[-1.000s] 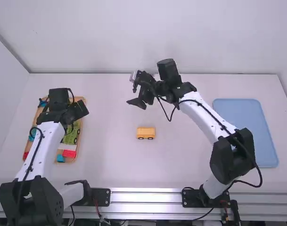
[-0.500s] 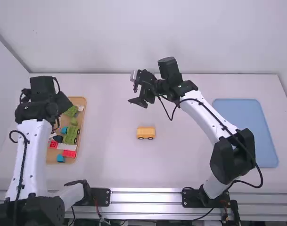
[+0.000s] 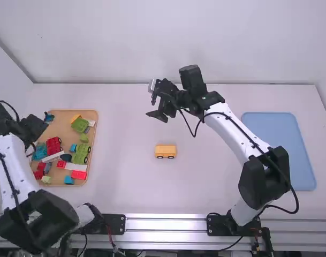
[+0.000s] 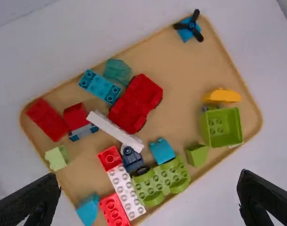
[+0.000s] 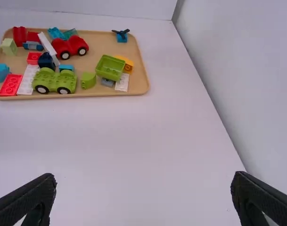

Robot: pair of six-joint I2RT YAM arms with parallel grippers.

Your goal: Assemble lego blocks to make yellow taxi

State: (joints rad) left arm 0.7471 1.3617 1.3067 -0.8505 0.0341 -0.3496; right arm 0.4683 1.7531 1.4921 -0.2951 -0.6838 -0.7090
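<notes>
In the high view my left gripper [image 3: 32,128] is near the left edge, beside the wooden tray [image 3: 66,114]; the left wrist view has that gripper [image 4: 149,195] open above the tray [image 4: 181,70], nothing between its fingers. A yellow-orange block car with dark wheels [image 3: 165,152] sits upright mid-table. Beyond it, above the table, hangs my right gripper [image 3: 154,110], and in the right wrist view this gripper [image 5: 143,193] is open and holds nothing. A yellow rounded block [image 4: 222,96] lies in the tray against a green open box block [image 4: 222,127].
Also in the tray are a red car [image 4: 135,103], a green wheeled base [image 4: 162,181], a white long block [image 4: 114,130], a blue block with a black propeller [image 4: 188,29] and several other blocks. A blue flat tray [image 3: 279,152] lies at the table's right side.
My left arm has swung left from over the wooden tray toward the view's left edge, uncovering most of the blocks. The right arm and yellow car are practically unmoved.
</notes>
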